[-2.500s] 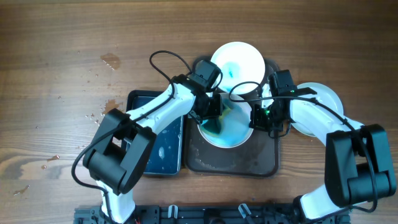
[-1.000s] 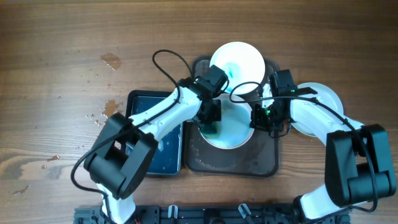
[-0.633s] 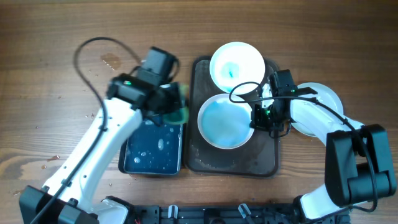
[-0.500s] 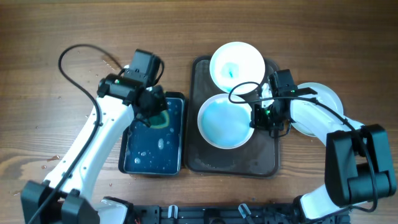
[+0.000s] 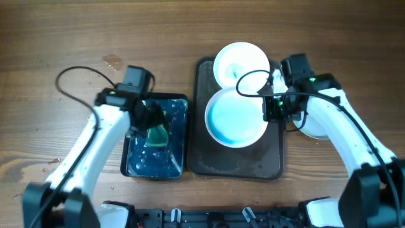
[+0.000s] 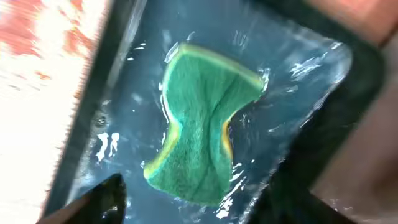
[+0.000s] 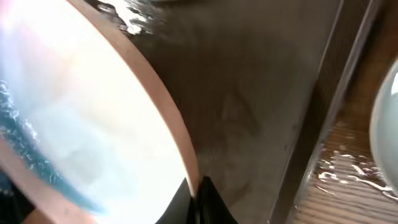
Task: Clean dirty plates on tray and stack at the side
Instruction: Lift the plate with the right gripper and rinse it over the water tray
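My right gripper (image 5: 268,107) is shut on the right rim of a white plate (image 5: 237,117) with a pale blue film, holding it above the brown tray (image 5: 234,163). The right wrist view shows the plate (image 7: 93,124) with its rim pinched between my fingertips (image 7: 198,200). A second plate (image 5: 240,60) with a faint blue smear sits at the tray's far end, partly overlapped by the held plate. A third plate (image 5: 313,130) lies on the table right of the tray, mostly under my right arm. My left gripper (image 5: 149,120) is open over the blue basin (image 5: 180,158).
A green and yellow sponge (image 6: 202,143) lies loose in the basin's water (image 6: 124,124), just beyond my open left fingers (image 6: 102,199); it also shows from overhead (image 5: 158,134). Water drops (image 5: 101,117) mark the wood left of the basin.
My left arm left the plate, carried the sponge to the basin and let it go in the water. My right gripper raised the plate and shifted it slightly away and right.
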`<action>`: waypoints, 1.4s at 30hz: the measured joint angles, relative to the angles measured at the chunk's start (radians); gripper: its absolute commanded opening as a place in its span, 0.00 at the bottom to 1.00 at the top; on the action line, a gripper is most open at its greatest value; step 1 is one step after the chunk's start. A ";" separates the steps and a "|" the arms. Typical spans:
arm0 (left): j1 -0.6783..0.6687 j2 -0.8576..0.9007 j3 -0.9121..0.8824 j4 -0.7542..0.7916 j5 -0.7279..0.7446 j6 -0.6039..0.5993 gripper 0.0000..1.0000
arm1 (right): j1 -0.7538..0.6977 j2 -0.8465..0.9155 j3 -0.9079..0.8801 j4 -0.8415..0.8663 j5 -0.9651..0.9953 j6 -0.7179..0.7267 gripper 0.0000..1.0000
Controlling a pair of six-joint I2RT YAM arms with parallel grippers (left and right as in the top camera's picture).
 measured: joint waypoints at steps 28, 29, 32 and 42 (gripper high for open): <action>0.295 -0.536 0.217 -0.175 -0.001 -0.001 1.00 | 0.862 0.040 0.154 0.475 0.893 0.025 0.04; 0.295 -0.536 0.217 -0.175 -0.001 -0.001 1.00 | 0.884 0.039 0.154 0.476 0.940 0.015 0.04; 0.295 -0.536 0.217 -0.175 -0.001 -0.001 1.00 | 0.943 0.039 0.154 0.476 1.067 -0.002 0.04; 0.295 -0.536 0.217 -0.176 -0.001 -0.001 1.00 | 1.079 0.037 0.154 0.523 1.392 -0.118 0.04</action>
